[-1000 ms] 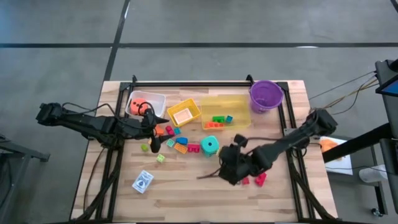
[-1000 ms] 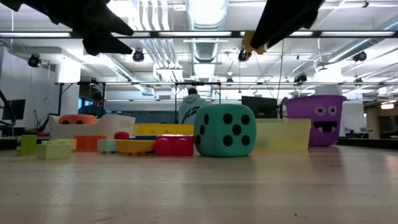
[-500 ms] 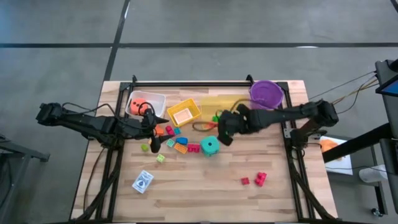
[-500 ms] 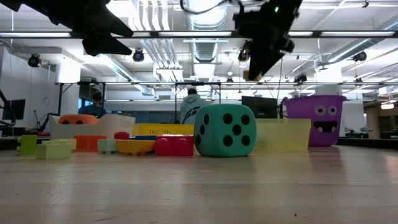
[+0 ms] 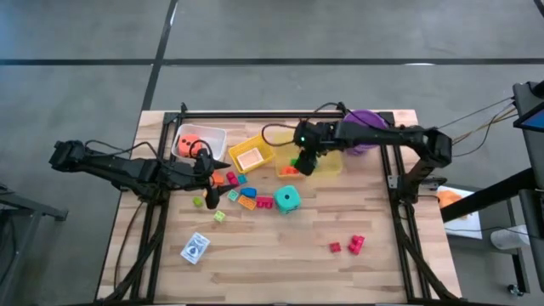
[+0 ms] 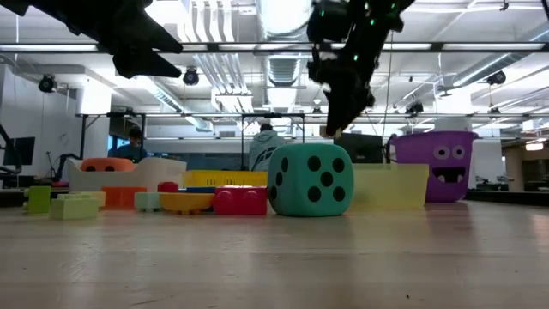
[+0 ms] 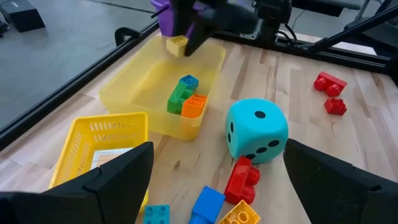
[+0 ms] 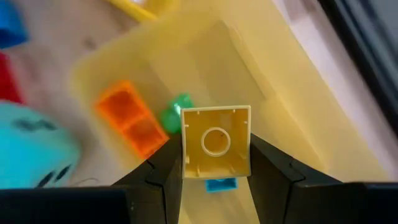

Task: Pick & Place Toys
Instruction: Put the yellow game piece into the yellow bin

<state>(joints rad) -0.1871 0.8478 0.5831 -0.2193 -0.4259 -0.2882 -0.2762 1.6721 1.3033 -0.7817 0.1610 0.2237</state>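
Observation:
My right gripper (image 5: 303, 163) is shut on a small yellow brick (image 8: 216, 142) and hangs above the translucent yellow bin (image 5: 327, 140). Green, orange and blue bricks (image 7: 186, 96) lie on that bin's floor. A teal die (image 5: 287, 199) stands on the table near the bin, with loose bricks (image 5: 242, 194) to its left. My left gripper (image 7: 219, 149) stands open above those loose bricks and holds nothing. Two red bricks (image 5: 348, 246) lie near the front right. A blue-white card box (image 5: 195, 248) lies flat at the front left. An orange die (image 5: 189, 138) sits in the clear bin. My right gripper pinches the yellow brick by two opposite side walls (image 8: 188, 155) between its two fingers (image 8: 163, 180). The fingers slant downward. The brick's hollow underside faces the wrist camera. It hangs clear of everything, above the yellow bin's inside (image 7: 146, 81).
A yellow mesh basket (image 5: 251, 154) stands between the clear bin (image 5: 211, 134) and the yellow bin. A purple bucket (image 5: 364, 127) stands at the far right corner. Black frame rails (image 5: 259, 114) run along the far edge and down both sides. Bare wood (image 5: 272, 263) lies along the near edge.
My right gripper has swung from the near right of the table, by the red bricks, toward the far edge, past the teal die to above the yellow bin, turning as it went. The yellow brick has travelled with it, clear of the table.

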